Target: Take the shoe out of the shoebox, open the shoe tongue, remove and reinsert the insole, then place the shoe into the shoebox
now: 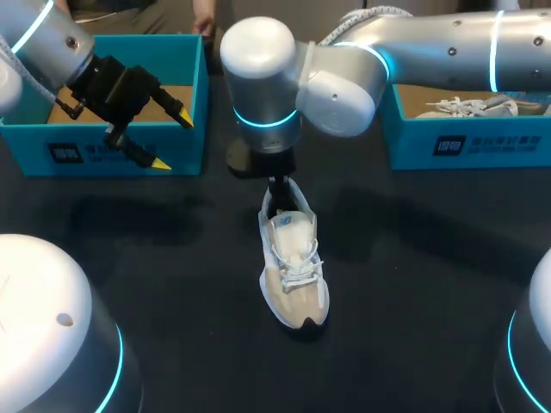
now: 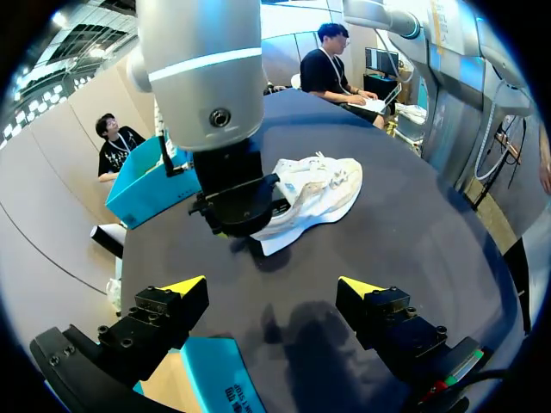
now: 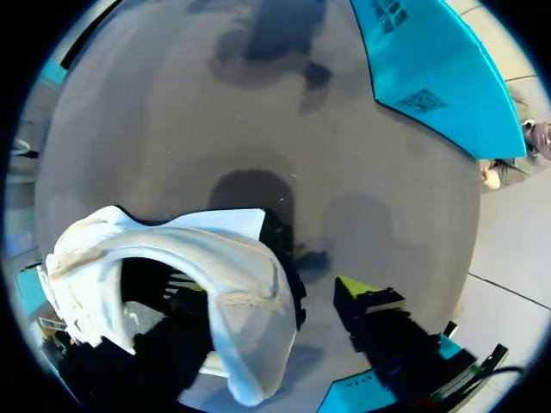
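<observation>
Far-left shoebox (image 1: 185,146) shows bare cardboard under the spread left gripper (image 1: 172,140), far-right shoebox (image 1: 482,142) holds a shoe (image 1: 469,107), right gripper (image 1: 277,194) spread at the sneaker (image 1: 293,267) heel.

The shoe (image 1: 294,267) stands upright on its sole in the middle of the bench (image 1: 413,284), with its toe toward the near edge and its heel toward the far side. It is white and cream with loose white laces, a dark patch under the toe and a wide heel opening. Behind the shoe and to its left sits an open blue shoebox (image 1: 185,142), its brown cardboard floor showing. Behind the shoe and to its right, a second blue shoebox (image 1: 482,142) holds another white laced shoe (image 1: 469,107).
</observation>
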Robot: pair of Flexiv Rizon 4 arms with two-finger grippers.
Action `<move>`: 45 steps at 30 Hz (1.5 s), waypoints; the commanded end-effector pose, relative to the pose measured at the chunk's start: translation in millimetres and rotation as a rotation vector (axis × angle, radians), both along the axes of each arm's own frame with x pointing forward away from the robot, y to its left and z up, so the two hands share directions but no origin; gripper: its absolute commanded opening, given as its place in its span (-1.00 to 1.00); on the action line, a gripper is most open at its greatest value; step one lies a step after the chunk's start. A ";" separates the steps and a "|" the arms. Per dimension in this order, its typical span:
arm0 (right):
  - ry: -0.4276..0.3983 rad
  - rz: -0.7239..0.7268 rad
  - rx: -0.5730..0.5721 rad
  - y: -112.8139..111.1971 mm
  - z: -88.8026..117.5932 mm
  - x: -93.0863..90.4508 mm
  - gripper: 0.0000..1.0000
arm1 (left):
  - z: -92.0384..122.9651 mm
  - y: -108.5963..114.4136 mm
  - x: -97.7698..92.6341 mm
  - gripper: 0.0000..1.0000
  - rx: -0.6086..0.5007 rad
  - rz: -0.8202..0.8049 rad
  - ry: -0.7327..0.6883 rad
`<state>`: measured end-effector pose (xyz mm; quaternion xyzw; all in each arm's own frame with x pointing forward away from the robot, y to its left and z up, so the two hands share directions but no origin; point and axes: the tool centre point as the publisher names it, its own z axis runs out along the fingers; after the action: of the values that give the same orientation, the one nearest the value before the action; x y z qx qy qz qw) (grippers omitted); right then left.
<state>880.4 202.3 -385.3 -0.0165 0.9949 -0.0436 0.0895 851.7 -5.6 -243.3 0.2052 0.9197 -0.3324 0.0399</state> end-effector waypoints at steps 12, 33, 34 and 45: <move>-0.029 -0.075 -0.012 0.4 5.6 -0.6 -1.00 | 0.6 0.4 -0.4 1.00 0.003 0.000 -0.001; -0.046 0.071 0.023 -6.3 174.5 -39.8 -1.00 | 0.6 0.4 -0.4 1.00 0.003 0.000 -0.001; -0.046 0.073 0.021 -7.8 180.4 -40.2 -1.00 | 0.6 0.4 -0.4 1.00 0.003 0.000 -0.001; -0.069 0.021 0.008 -20.0 223.8 -36.3 -1.00 | 0.6 0.4 -0.4 1.00 0.003 0.000 -0.001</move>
<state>844.9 185.8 -183.3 -0.0452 0.9900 -0.0439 0.1264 851.7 -5.6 -243.3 0.2052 0.9197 -0.3324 0.0399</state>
